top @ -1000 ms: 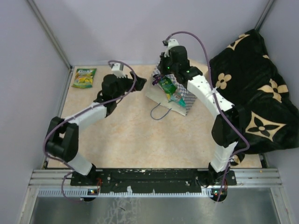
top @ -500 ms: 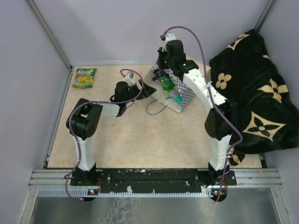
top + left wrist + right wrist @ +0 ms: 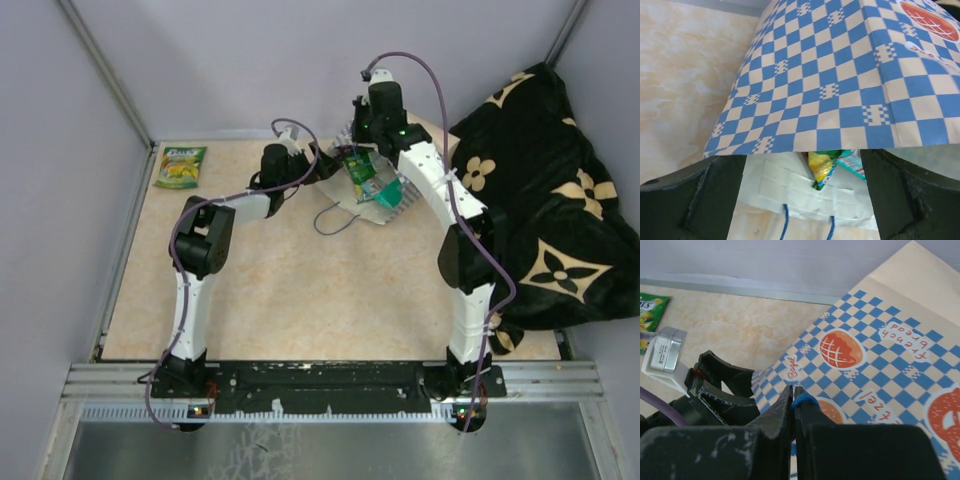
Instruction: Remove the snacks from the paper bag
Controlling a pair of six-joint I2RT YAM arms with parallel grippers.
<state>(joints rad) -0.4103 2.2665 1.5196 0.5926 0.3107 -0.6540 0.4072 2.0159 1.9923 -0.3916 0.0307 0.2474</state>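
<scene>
Paper bag [image 3: 840, 75] sits tilted on the desk [image 3: 280, 290], right pincer [image 3: 793, 405] pinching its blue cord [image 3: 805, 401], left pincer [image 3: 800, 162] spread astride its checkered wall; pouches [image 3: 822, 167] at the mouth look light, slick, floppy (grip a sealed edge, not the face).

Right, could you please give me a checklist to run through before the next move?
1. Right gripper shut on blue cord handle: ok.
2. Left gripper open at the paper bag mouth: ok.
3. Yellow-green pouch and teal pouch showing in the mouth: ok.
4. Those pouches clear of the bag: not ok.
5. More snacks deeper inside: cannot tell.
6. One loose pouch lying out on the table: ok.
</scene>
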